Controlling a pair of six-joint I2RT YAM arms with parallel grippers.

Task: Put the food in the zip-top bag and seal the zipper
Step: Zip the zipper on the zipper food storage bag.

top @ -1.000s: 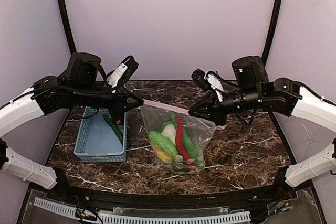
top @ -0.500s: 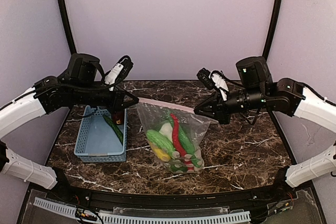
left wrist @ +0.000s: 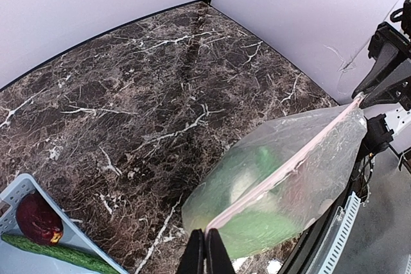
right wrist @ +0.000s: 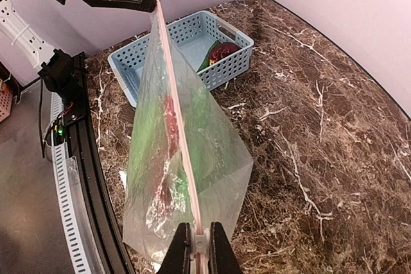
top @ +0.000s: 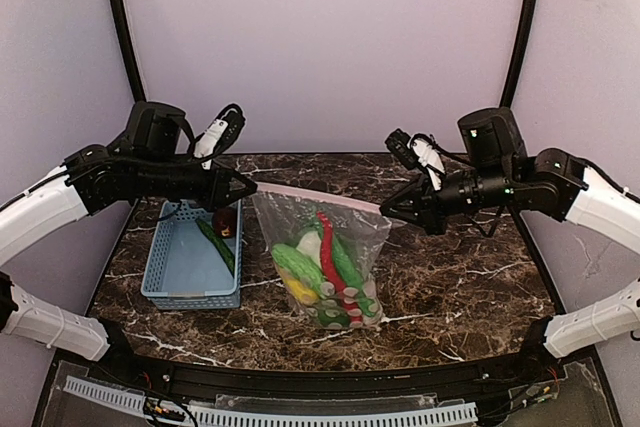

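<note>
The clear zip-top bag hangs over the table, stretched between both grippers. It holds food: green pieces, a red chilli, a yellow piece and a white piece. Its pale pink zipper runs taut along the top. My left gripper is shut on the zipper's left end. My right gripper is shut on the zipper's right end, around its slider. A dark red fruit and a long green piece lie in the basket.
The light blue basket stands at the left of the marble table, beside the bag. It also shows in the right wrist view and the left wrist view. A black rail runs along the near edge.
Both grippers have risen and moved apart, drawing the zipper straight and taut. The bag with its food has lifted and hangs more upright.
</note>
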